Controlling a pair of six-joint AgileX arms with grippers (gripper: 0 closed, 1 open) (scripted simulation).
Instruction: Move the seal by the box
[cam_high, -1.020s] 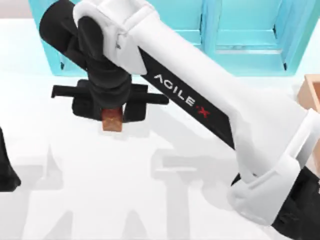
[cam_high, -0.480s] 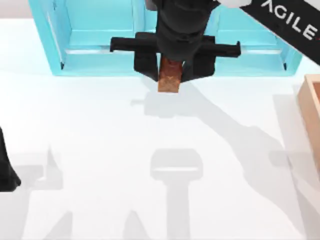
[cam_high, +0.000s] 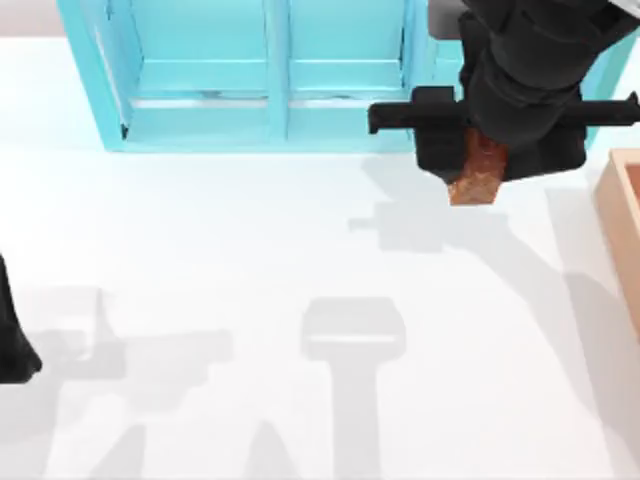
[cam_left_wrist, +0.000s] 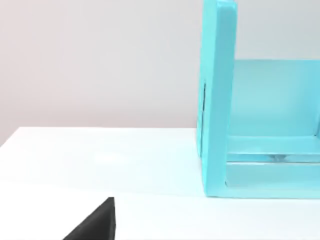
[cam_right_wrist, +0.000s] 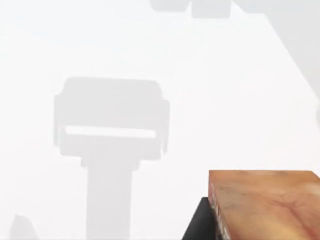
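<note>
My right gripper (cam_high: 478, 165) hangs above the table at the back right, shut on the seal (cam_high: 477, 173), a small reddish-brown block that sticks out below its black fingers. Up close in the right wrist view, the seal (cam_right_wrist: 265, 205) is an orange-brown slab held over the white table. The box (cam_high: 622, 225), light tan with a thick rim, lies at the right edge of the top view, a short way right of the held seal. My left arm (cam_high: 12, 340) is parked at the left edge.
A big turquoise cabinet (cam_high: 270, 70) runs along the back of the table, right behind the right gripper, and its side panel (cam_left_wrist: 217, 100) appears in the left wrist view. The white table (cam_high: 250, 260) spreads in front.
The right gripper has carried the seal from the left-middle of the table, across the front of the cabinet, to the right, close to the box.
</note>
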